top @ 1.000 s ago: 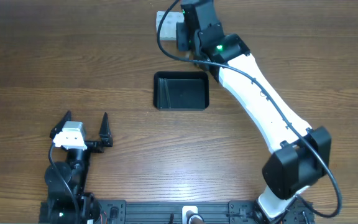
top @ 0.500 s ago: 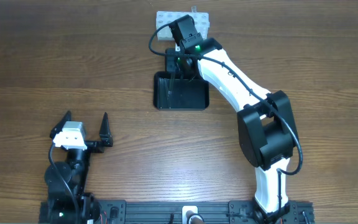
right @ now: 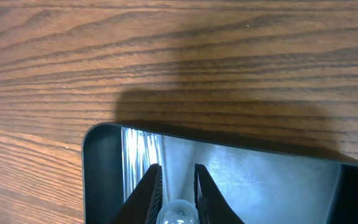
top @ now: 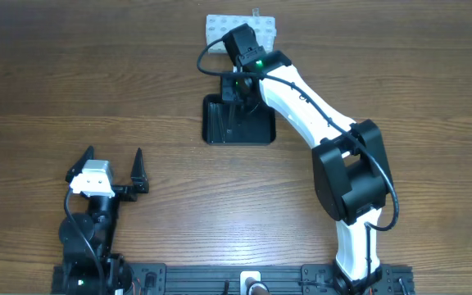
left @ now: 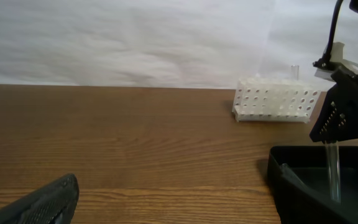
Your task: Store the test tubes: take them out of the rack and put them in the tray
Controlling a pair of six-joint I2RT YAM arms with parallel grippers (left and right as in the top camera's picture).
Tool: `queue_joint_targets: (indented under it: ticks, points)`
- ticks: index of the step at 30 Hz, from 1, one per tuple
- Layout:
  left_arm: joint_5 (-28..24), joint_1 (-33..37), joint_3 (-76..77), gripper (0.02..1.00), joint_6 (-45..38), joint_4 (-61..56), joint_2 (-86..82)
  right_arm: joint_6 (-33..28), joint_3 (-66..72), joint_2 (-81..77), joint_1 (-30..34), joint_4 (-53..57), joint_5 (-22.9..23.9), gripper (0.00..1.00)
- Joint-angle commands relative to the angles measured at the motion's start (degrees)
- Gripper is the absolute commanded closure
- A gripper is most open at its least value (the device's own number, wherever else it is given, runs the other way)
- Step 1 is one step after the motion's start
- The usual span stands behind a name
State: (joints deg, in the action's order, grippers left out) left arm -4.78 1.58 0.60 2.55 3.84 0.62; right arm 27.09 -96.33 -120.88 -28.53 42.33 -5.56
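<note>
**Item 1. Left tool** (top: 114, 154): lower left of the top view, close to its base. Jaws spread wide and empty, resting low over the worktop (top: 383, 82), well apart from the task's things.

**Item 2. Tray** (top: 206, 123): black, shallow, with rounded corners, upper centre of the top view. Clear streaks along its inner wall in the right wrist view suggest tubes already lying there, but the count cannot be told.

**Item 3. Test tube** (left: 333, 171): clear, thin and straight, at the right edge of the left wrist view.
- Position: hangs upright with its lower end inside the tray walls. Whether it touches the floor cannot be told.
- Handling, as judged: very light, rigid, smooth and slippery, and brittle. It will likely roll once laid down.
- Where to hold: best taken near the open top with gentle pressure, then lowered and tipped rather than dropped.

**Item 4. Right tool** (right: 174, 180): clenched on the test tube's upper end, fingers nearly parallel. The arm stretches from the lower right of the top view up to the upper centre, wrist bent to point down over the tray's upper left corner.

**Item 5. Rack** (top: 220, 24): white and perforated, at the top edge of the top view, just beyond the tray. One tube (left: 294, 71) stands in it.
</note>
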Motion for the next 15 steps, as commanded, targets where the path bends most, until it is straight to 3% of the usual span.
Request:
queue_joint_targets:
  ticks: [1,15]
  points:
    - [-1.0,0.3,-0.3,0.018,-0.8,0.1,-0.5,0.5,-0.4,-1.2,-1.2,0.3,2.2,0.91]
    - [-1.0,0.3,-0.3,0.018,-0.8,0.1,-0.5,0.7,-0.4,-3.9,-1.6,0.1,2.4,0.893]
